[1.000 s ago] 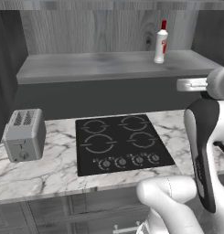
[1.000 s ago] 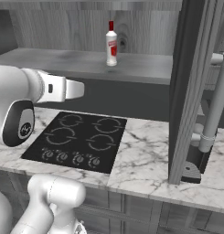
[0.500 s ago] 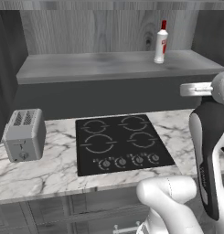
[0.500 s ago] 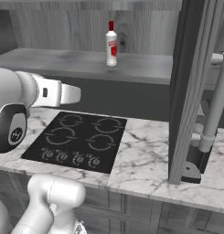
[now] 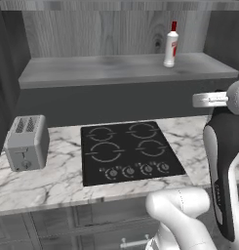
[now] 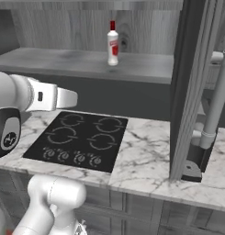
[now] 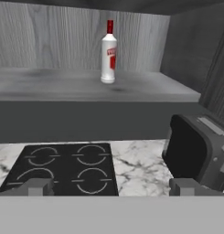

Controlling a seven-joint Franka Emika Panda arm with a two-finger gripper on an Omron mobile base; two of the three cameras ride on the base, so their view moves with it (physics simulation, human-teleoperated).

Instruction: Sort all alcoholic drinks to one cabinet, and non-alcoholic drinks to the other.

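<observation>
One white bottle with red cap (image 5: 170, 46) and red label stands upright on the grey shelf (image 5: 91, 71), toward that shelf's right end in the left base view; it is also seen in the right base view (image 6: 113, 44) and the hand view (image 7: 108, 54), backed by the wood-grain wall (image 7: 49, 41). Nothing touches the bottle.

Below the shelf lies the marble surface (image 5: 57, 180), with a black four-ring cooktop (image 5: 130, 154) set into it, its knobs along the near edge. Silver toaster (image 5: 26, 142) sits on the surface, well left of the cooktop in the left base view.

Claw (image 7: 111, 187): fingertips (image 7: 38, 186) stand wide apart at the bottom of the hand view, nothing between them, hovering over the near edge of the cooktop and facing the shelf, well apart from the bottle.

Dark boxy object (image 7: 198, 151) at right of the hand view, possibly the edge of a cabinet door; view too poor to confirm. In the right base view a tall dark panel (image 6: 189, 87) hangs above the surface right of the cooktop.
</observation>
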